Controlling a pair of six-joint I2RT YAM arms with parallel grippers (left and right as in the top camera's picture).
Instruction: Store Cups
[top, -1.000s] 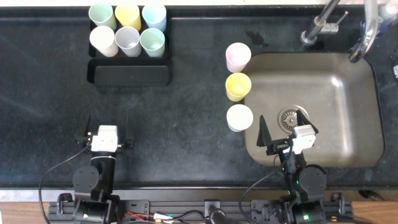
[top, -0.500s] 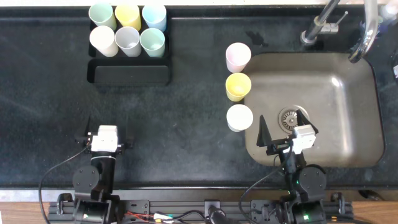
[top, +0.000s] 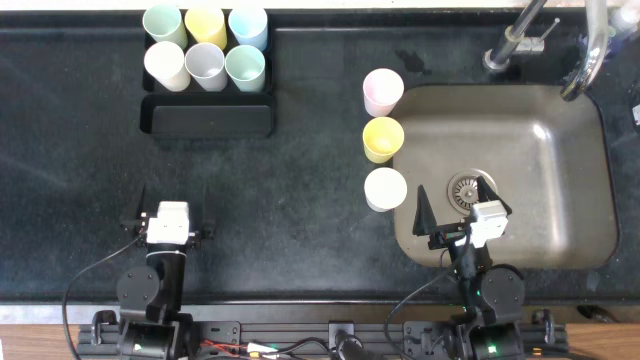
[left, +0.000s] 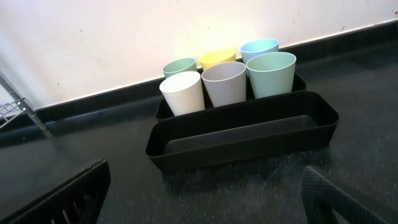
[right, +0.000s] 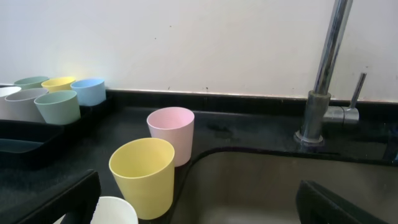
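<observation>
Change: none, both arms unmoved | left gripper (top: 172, 205) fingers apart, empty; black plastic tray (top: 207, 122) ahead | right gripper (top: 455, 195) fingers apart, empty; white plastic cup (top: 385, 188) nearest, then yellow plastic cup (top: 382, 138), pink plastic cup (top: 383, 90) | storing not begun

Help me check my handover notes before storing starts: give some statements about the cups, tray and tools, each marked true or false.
1. Six cups stand in the black tray. True.
2. The tray's nearer section is full. False: the front compartment holds nothing.
3. A pink cup, a yellow cup and a white cup stand on the counter beside the sink. True.
4. One arm grips a cup. False: the left tool and the right tool are open, holding nothing.
</observation>
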